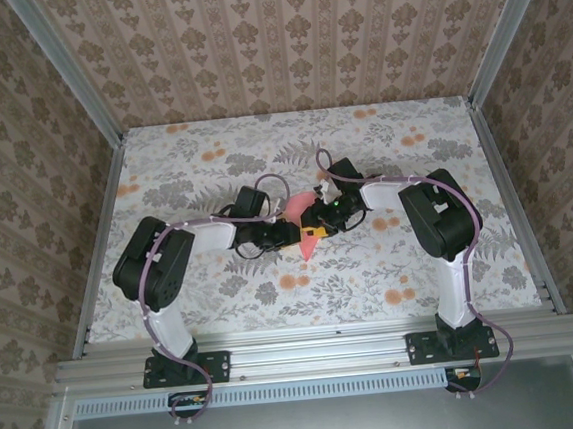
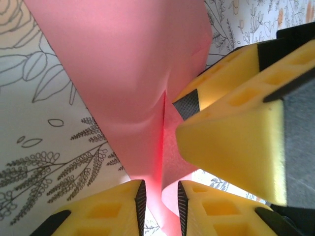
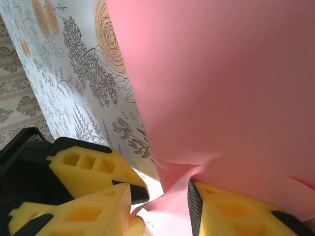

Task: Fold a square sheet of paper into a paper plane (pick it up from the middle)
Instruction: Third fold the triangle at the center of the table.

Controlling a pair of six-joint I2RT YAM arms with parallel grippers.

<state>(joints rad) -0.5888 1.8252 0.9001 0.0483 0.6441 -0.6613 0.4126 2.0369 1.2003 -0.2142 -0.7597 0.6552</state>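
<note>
Now the plain coral-pink paper lies at the middle of the flower-printed table, partly folded with a sharp crease down it, between two grippers that meet tip to tip over it. The left gripper has its yellow fingers set narrow, with the folded edge standing between the black pads, though I cannot tell whether they pinch it. The right gripper is part-way open astride a curled edge, one pad touching the paper.
</note>
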